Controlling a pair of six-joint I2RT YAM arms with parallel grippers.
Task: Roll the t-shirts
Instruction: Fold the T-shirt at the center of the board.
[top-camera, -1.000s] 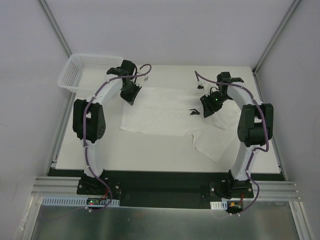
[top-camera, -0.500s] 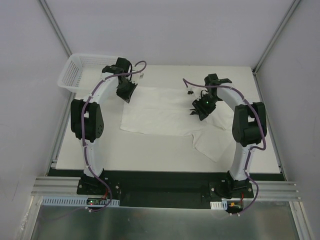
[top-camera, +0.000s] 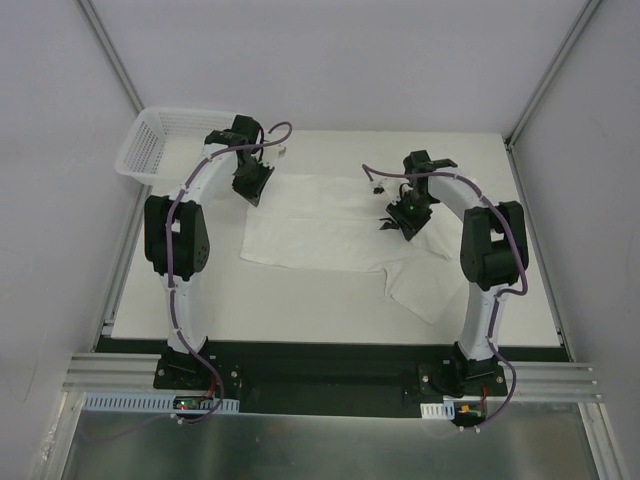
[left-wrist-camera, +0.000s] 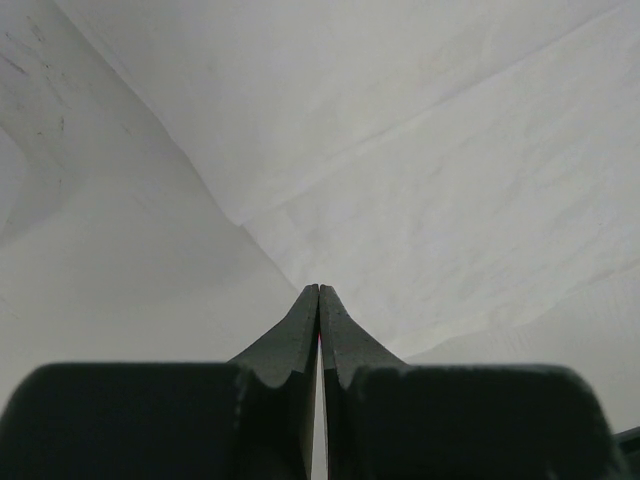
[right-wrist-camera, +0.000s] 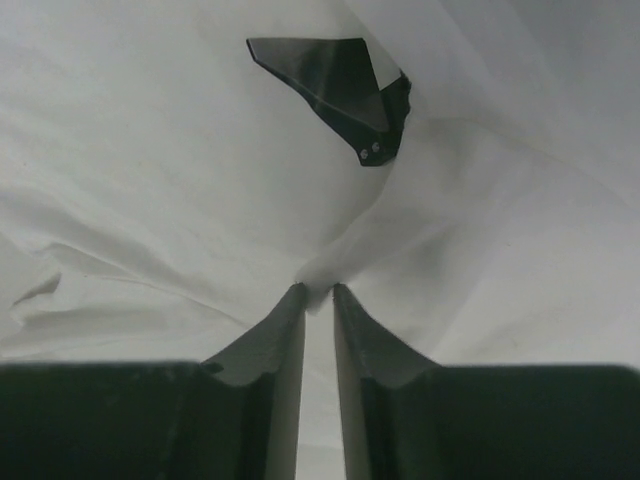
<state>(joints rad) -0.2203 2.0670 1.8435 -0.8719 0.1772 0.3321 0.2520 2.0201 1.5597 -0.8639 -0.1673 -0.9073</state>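
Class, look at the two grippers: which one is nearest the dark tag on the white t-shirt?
The right gripper: the dark tag lies just beyond its jaws. The left gripper sits at the opposite corner of the t-shirt, nearer the basket.

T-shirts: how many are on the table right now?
1. The white t-shirt lies spread across mid-table, a fold pinched in the right gripper; another underneath can't be ruled out.

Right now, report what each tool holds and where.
Right tool pinches a t-shirt fold near the neck tag. Left tool is shut at the shirt's edge; hold cannot be told.
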